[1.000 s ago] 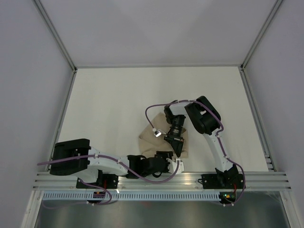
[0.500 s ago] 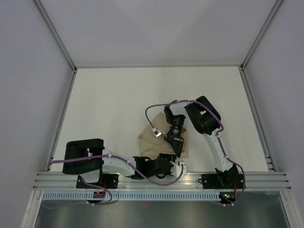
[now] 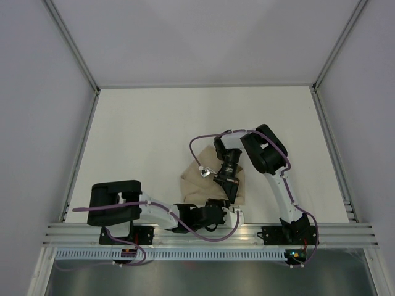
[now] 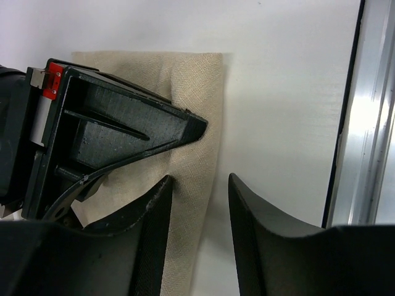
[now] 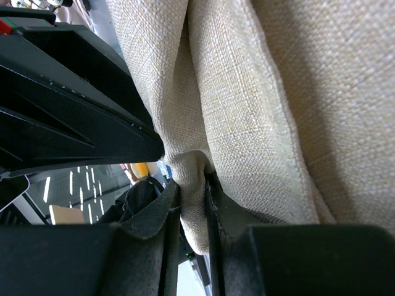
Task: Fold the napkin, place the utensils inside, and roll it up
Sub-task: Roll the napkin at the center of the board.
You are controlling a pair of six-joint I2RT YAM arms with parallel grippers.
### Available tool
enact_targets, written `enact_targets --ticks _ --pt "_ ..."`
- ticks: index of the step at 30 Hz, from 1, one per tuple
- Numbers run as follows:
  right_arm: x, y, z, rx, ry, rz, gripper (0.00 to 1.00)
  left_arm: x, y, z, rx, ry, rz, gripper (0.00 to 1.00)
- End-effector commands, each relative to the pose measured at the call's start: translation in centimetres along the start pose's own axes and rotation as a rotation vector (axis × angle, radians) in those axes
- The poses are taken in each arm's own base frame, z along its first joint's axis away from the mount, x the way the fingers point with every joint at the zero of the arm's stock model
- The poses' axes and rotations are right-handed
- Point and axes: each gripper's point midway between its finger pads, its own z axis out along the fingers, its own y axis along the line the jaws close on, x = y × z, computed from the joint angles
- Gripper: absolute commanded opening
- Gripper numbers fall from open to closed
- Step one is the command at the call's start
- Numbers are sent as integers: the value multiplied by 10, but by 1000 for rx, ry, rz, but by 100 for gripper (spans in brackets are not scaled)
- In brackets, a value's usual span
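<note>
Count of items in view:
- Napkin: 1, beige, bunched, close to the near edge of the table.
- Table: 1.
- Arms: 2, the left arm and the right arm.
- Grippers: 2, the left gripper and the right gripper.
- Purple cables: 2, one per arm.

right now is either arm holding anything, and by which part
The right gripper has its jaws closed on a bunched fold of the napkin; the left gripper holds nothing, jaws open.
</note>
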Motion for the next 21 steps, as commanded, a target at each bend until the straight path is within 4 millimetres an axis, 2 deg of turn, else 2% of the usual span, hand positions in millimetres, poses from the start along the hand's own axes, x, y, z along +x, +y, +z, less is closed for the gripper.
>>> enact_targets --ticks 1,7,10,11,16,17,21 --pt "-8 -53 3 137 4 -119 24 29 1 6 -16 98 19 46" --pt "-8 -50 3 130 -1 -120 25 38 4 9 -35 141 15 39" --pt "-10 -48 1 135 -5 -128 26 40 1 10 -23 153 13 31" --pt "-10 -47 0 140 -9 -130 27 41 -1 10 -10 160 16 24" --pt "-17 -40 -8 164 -38 -153 40 40 -17 7 78 144 -3 6" --pt "-20 -36 -12 177 -53 -164 47 39 -19 7 96 144 -9 4" --pt "-35 -24 -33 227 -130 -208 55 39 -28 4 168 139 -81 2"
